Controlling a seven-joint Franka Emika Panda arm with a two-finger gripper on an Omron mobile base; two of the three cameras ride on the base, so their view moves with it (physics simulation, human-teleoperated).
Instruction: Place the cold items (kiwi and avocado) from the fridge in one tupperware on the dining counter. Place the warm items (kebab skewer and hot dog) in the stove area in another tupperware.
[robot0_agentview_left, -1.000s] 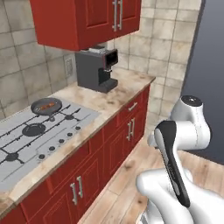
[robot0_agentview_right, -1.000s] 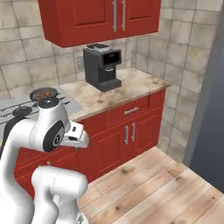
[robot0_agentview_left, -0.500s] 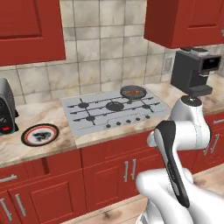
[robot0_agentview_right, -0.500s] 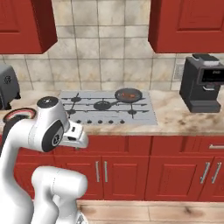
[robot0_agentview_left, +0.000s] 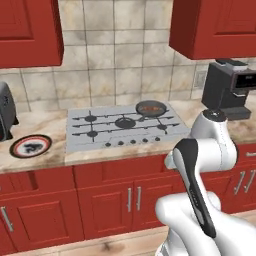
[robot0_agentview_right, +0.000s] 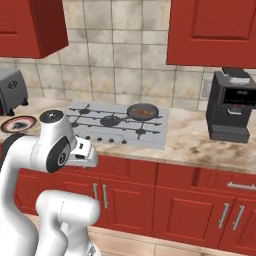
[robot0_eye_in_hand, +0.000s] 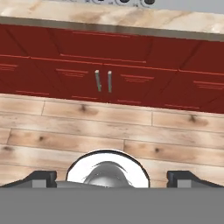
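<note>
The stove (robot0_agentview_left: 122, 127) (robot0_agentview_right: 117, 124) lies straight ahead on the marble counter. A dark pan (robot0_agentview_left: 151, 108) (robot0_agentview_right: 143, 111) sits on its back right burner with something reddish-brown inside, too small to tell whether it is the hot dog or the kebab skewer. My gripper (robot0_eye_in_hand: 112, 178) is open and empty, with its fingertips (robot0_eye_in_hand: 41, 177) wide apart. It hangs low in front of the red cabinet doors (robot0_eye_in_hand: 103, 81) and looks down at the wooden floor. The kiwi, avocado, fridge, tupperware and dining counter are out of view.
A red-rimmed plate (robot0_agentview_left: 31, 145) (robot0_agentview_right: 18, 123) with a dark centre lies left of the stove, beside a toaster (robot0_agentview_left: 5, 111) (robot0_agentview_right: 11, 95). A black coffee machine (robot0_agentview_left: 230, 90) (robot0_agentview_right: 231, 107) stands at the right. Red wall cabinets (robot0_agentview_left: 215, 25) hang above.
The base has turned, so both base views swung from the coffee machine corner to face the stove head-on. The gripper has stayed open.
</note>
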